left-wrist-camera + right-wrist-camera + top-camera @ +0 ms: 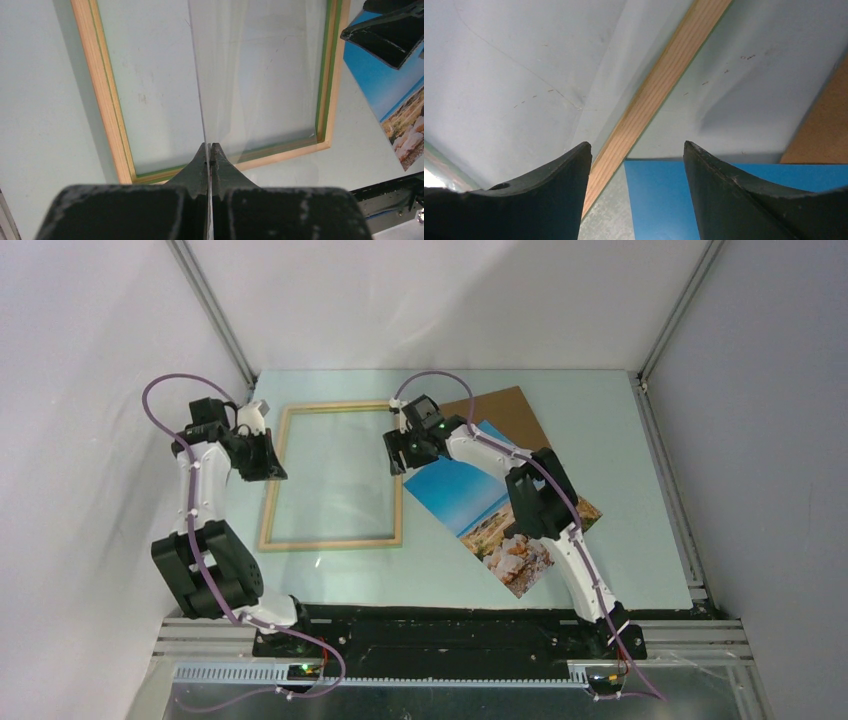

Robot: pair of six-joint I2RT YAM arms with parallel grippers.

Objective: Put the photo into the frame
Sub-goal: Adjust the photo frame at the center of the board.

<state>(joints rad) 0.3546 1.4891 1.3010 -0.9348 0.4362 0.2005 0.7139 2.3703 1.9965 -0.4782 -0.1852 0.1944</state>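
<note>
The left claw is at the frame's left rail, on the left of the table. Its jaws are pressed together on the thin edge of a clear sheet. In the left wrist view that edge runs as a fine line up from the fingertips, and the sheet spreads to the right of it, hazy over the frame's opening.

The frame lies flat on the table with its pale wood side up. A narrow green strip shows along its inner edge, and the table surface is visible through the opening.

The right claw hangs over the frame's right rail. Its jaws stand apart with nothing between them. Below the gap are the wooden rail and a blue corner of the photo.

The photo lies picture side up on the table to the right of the frame. It is turned at a slant, with one corner just beside the frame's right rail. The right arm crosses over its middle.

The photo's far end rests on a brown board, which lies to the right of the frame's far corner.
</note>
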